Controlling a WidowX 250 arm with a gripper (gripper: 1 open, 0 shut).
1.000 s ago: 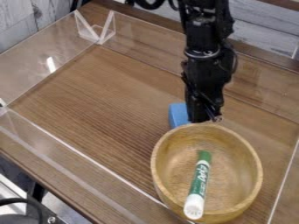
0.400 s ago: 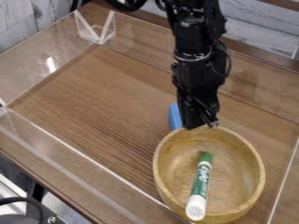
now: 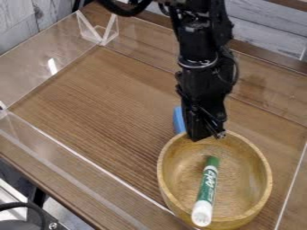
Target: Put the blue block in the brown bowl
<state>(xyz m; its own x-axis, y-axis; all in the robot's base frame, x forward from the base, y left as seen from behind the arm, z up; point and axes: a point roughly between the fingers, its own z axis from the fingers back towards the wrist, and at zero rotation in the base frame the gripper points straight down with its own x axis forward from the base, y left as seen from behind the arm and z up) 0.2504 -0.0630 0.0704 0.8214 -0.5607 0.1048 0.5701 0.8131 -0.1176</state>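
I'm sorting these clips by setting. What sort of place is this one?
Probably a lab or test bench, not a home: a robot arm works over a wood-grain table fenced by clear plastic walls, with only a few props, such as a brown bowl holding a green marker.

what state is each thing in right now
hand: shut, pointing down over the bowl's far rim
blue block: on the table behind the hand, outside the bowl
brown bowl: upright, holding a marker
green marker: lying in the bowl
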